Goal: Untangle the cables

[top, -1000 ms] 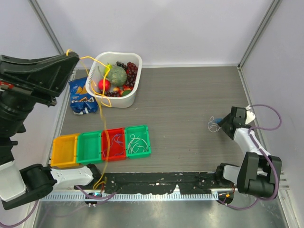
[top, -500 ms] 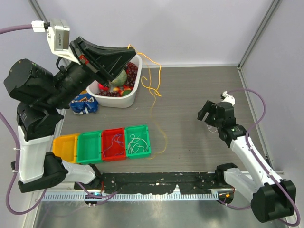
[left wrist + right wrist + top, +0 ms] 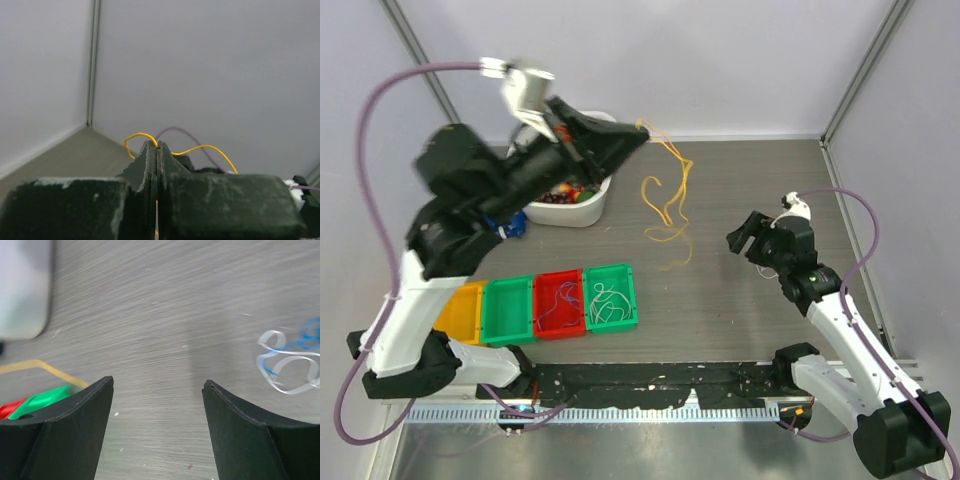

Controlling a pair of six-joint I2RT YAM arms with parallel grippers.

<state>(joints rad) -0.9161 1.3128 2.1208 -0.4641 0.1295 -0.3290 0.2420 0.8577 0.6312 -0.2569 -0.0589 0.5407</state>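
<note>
From my remote seat, the grey table (image 3: 750,190) fills the top view. The left arm (image 3: 470,190) is the biggest thing on it, reared up high over the 10 o'clock side. The right arm (image 3: 840,310) stretches in low from 4 o'clock.

At 11 o'clock sits a white basin (image 3: 582,212) of fruit, half hidden behind the left arm. At 8 o'clock four trays stand side by side in a row: a yellow tray (image 3: 457,345), a green tray (image 3: 510,282), a red tray (image 3: 560,274) and a second green tray (image 3: 611,267). Thin wires (image 3: 603,297) lie in the last two.

The left gripper (image 3: 638,138) is up at 12 o'clock. On its wrist camera I see its fingers pressed flat together (image 3: 156,145), pinching the yellow cable (image 3: 210,148), which arches out on both sides of the tips. From above, that yellow cable (image 3: 665,218) hangs in loose loops below the gripper, over the middle of the table. I cannot tell whether its lowest loop touches the surface.

The right gripper (image 3: 748,235) is at 3 o'clock. Its wrist camera shows the jaws spread wide (image 3: 157,382) with nothing between them, only bare table. The white and blue cables (image 3: 290,357) lie in a small tangle at 3 o'clock in that view, outside the right finger. A stretch of the yellow cable (image 3: 45,369) crosses at 9 o'clock.
</note>
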